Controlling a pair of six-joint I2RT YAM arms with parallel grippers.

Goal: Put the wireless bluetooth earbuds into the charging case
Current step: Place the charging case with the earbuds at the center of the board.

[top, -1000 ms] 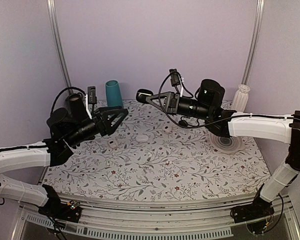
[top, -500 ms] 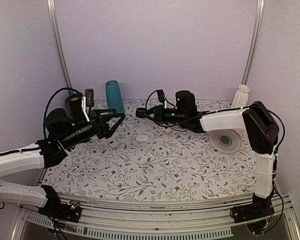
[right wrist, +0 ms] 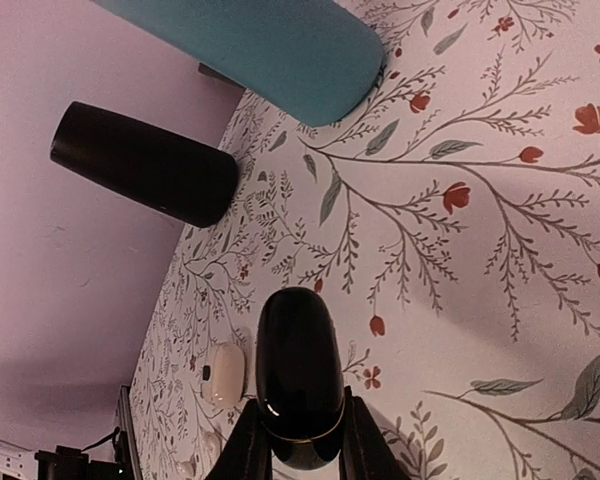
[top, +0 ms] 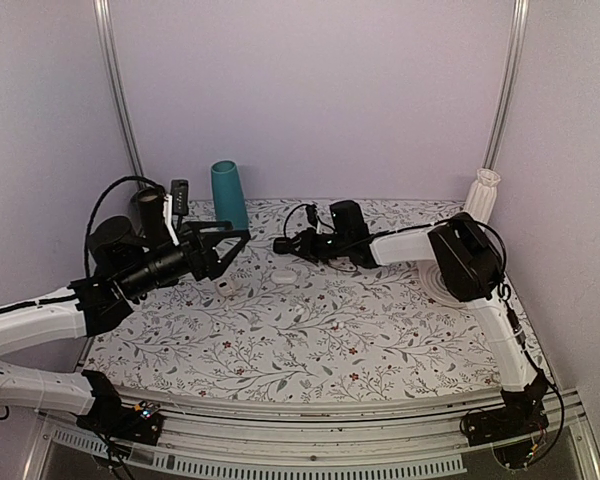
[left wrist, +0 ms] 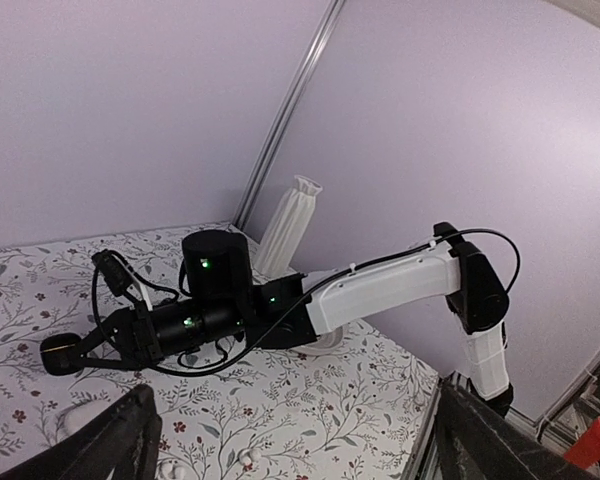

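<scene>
Black charging case (right wrist: 299,375) is clamped in the right hand (right wrist: 300,408), toward the surface's (top: 380,330) far edge; left hand (top: 235,248) spread wide.

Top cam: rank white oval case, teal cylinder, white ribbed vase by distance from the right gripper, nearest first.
From the right gripper, shut on the black case:
1. white oval case, on the table just on the gripper's near side.
2. teal cylinder, back left by the wall.
3. white ribbed vase, far right back corner.
</scene>
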